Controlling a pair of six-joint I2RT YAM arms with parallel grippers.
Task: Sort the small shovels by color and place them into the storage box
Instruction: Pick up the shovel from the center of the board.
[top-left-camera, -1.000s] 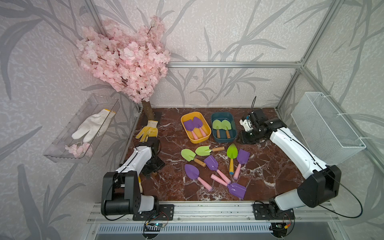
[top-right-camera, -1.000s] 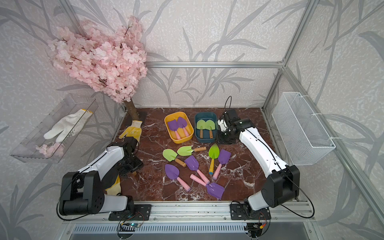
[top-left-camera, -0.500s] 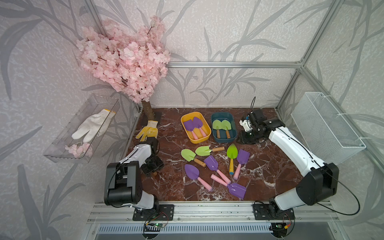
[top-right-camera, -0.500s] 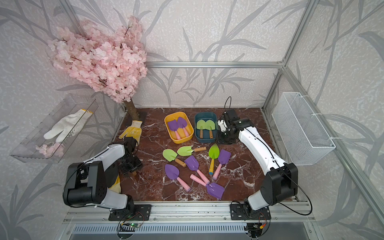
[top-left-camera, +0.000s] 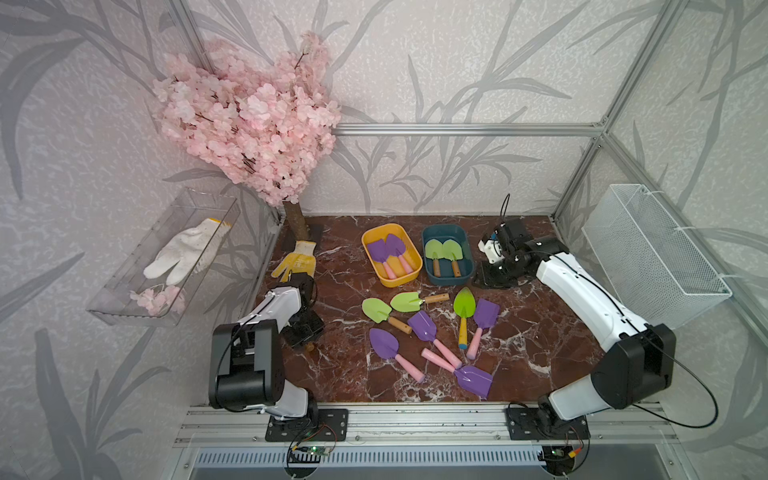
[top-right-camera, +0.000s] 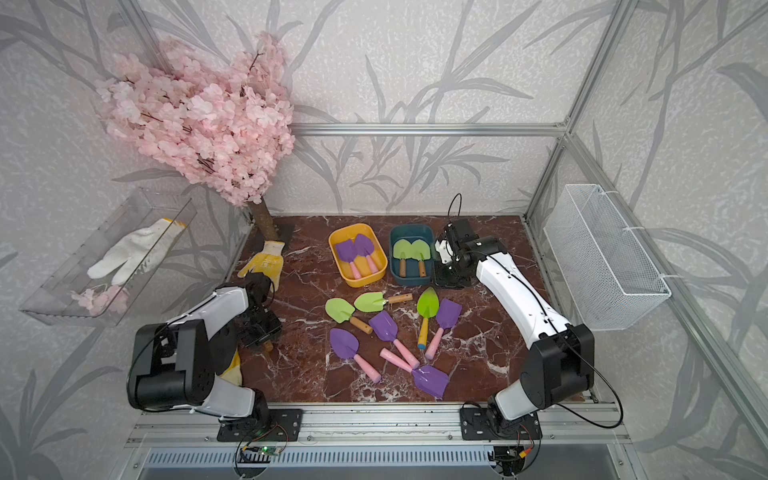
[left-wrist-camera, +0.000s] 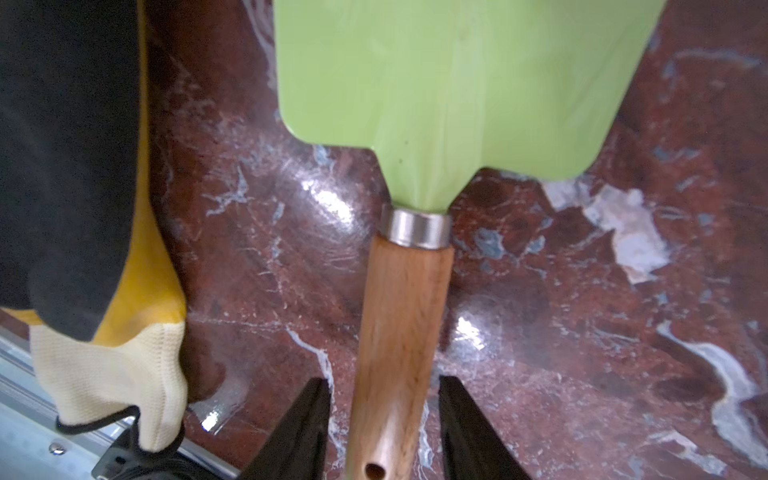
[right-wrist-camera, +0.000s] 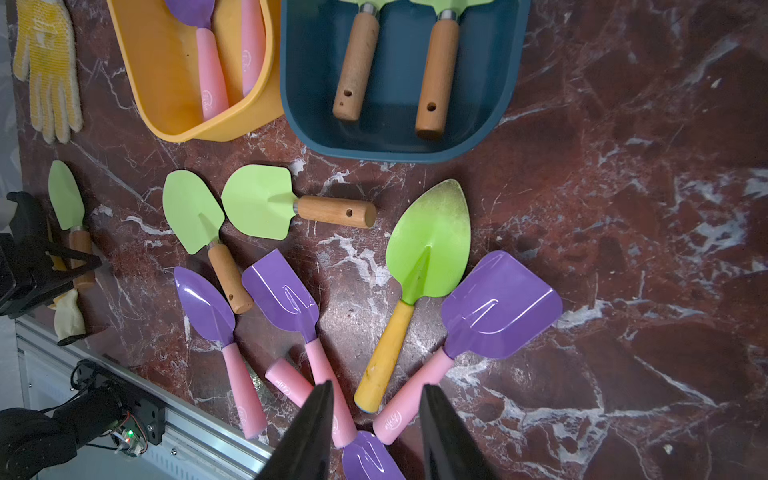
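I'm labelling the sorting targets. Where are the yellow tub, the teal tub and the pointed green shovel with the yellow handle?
yellow tub (top-left-camera: 394, 281): in a top view, on its near wall.
teal tub (top-left-camera: 448, 279): in a top view, on its near wall.
pointed green shovel (top-left-camera: 464, 303): in a top view, on its blade.

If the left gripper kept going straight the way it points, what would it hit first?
The left gripper straddles the wooden handle of a green shovel. What it would first meet going straight on can't be told; height is unclear.
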